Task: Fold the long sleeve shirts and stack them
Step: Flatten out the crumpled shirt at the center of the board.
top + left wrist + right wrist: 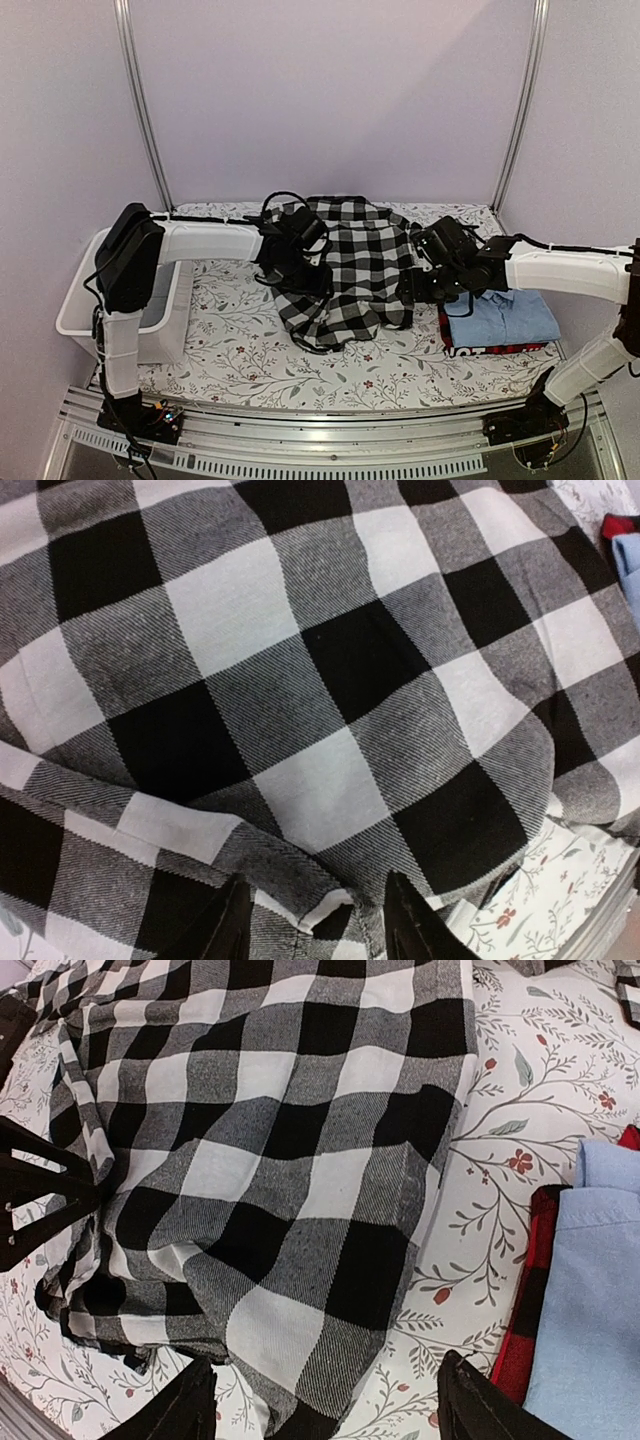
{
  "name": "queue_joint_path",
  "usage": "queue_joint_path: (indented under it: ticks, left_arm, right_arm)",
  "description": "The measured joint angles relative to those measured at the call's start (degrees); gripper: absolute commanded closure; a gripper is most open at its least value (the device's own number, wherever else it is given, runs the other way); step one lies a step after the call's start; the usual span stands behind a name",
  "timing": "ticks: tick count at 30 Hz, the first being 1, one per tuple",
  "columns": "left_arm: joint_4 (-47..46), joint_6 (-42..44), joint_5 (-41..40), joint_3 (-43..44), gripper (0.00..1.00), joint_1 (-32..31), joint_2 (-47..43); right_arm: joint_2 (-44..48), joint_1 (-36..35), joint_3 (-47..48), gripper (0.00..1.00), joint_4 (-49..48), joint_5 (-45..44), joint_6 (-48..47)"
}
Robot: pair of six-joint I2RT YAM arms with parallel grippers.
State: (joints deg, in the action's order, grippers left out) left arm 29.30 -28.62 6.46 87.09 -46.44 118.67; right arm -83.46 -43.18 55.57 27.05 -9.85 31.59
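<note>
While the checked shirt (355,260) lies crumpled mid-table on the floral cloth (250,350), both arms reach in over it from either side. L gripper (318,925): fingers (228,930) apart, w/ a hem of the shirt lying btwn them; no firm pinch visible. R gripper (330,1410): fingers (485,1405) spread wide above the shirt's edge & the cloth, holding nothing. At the R side the light blue shirt (512,318) sits folded on top of the red-and-black shirt (490,350), just beside the checked one. At the L edge stands the white tub (70,320).
</note>
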Motion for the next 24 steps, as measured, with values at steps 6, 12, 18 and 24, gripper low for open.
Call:
queue_joint_path:
  ticks: [6,12,18,24]
  left_arm:
    - [0.13,-0.52,-0.83,0.48,0.76,-0.63,1.2]
    - [0.15,-0.9,-2.84,0.35,0.99,-0.72,1.25]
    - [0.17,-1.33,-4.7,-3.67,1.0,-0.72,-2.23]
    - [1.2,-1.7,-6.84,-11.02,1.0,-0.7,-11.91]
  right_arm:
    - [3.23,-1.86,-4.02,0.29,1.07,0.17,3.04]
    - [3.63,-4.83,-5.7,0.32,2.12,0.61,5.55]
    - [3.41,-6.01,-5.86,0.36,1.79,1.25,7.08]
    - [1.42,-6.01,-6.05,0.45,0.24,1.64,7.82]
